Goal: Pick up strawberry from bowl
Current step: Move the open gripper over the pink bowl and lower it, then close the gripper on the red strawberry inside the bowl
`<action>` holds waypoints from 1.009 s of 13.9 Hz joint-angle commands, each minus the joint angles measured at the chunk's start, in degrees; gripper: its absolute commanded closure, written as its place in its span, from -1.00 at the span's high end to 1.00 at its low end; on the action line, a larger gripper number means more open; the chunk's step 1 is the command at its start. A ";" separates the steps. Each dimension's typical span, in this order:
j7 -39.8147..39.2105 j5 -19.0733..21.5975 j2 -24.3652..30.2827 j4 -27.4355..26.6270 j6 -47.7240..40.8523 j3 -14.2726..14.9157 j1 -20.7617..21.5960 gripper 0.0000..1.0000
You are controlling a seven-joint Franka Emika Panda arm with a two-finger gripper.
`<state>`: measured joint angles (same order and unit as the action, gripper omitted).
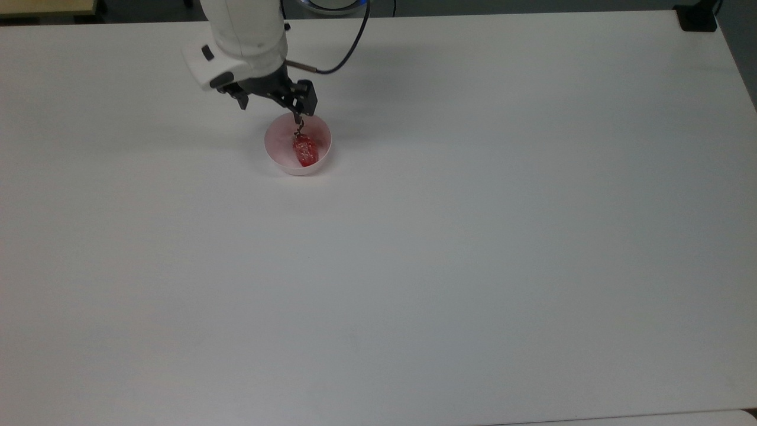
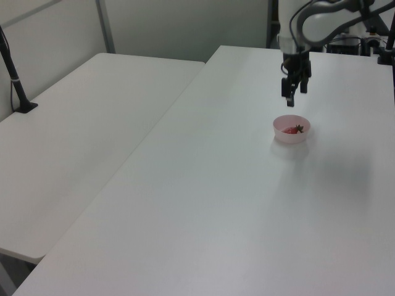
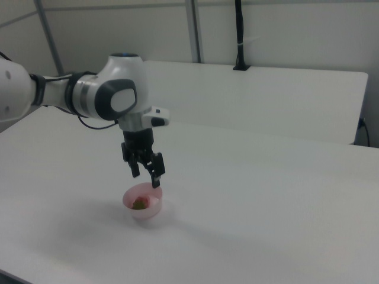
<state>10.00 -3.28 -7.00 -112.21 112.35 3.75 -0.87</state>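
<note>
A glossy red strawberry (image 1: 305, 150) with a dark stem lies inside the small pale pink bowl (image 1: 273, 148) on the white table. My gripper (image 1: 270, 110) hangs open just above the bowl's rim on the side toward the top view's upper edge, fingers pointing down and holding nothing. In the left view the gripper (image 2: 295, 94) hovers a short way above the bowl (image 2: 285, 137), where the strawberry (image 2: 290, 130) shows red inside. In the right view the gripper (image 3: 146, 176) sits directly over the bowl (image 3: 151, 212) and strawberry (image 3: 140, 204).
A black clamp (image 1: 696, 19) sits at the table's corner in the top view's upper right. A second white table (image 2: 74, 135) adjoins on the left view's left, with a black post (image 2: 15, 80) on it. The arm's black cable (image 1: 349, 50) loops behind the wrist.
</note>
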 commanded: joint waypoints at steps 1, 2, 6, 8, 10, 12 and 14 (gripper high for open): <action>2.39 2.05 -3.09 -0.20 1.37 0.21 0.69 0.57; 2.39 2.31 -3.97 -0.20 1.98 0.21 1.21 0.49; 3.35 2.40 -6.70 -0.20 4.44 -0.84 2.01 0.33; 3.36 2.40 -7.32 -0.20 5.07 -1.64 1.83 0.25; 3.36 2.49 -7.76 -0.20 5.42 -2.07 1.92 0.17; 3.18 2.40 -8.90 -0.29 5.68 -2.16 1.83 0.20; 3.18 1.70 -9.78 -0.73 5.94 -2.16 1.83 0.32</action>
<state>12.60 -1.72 -15.71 -112.16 116.43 1.43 0.56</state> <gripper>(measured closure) 0.396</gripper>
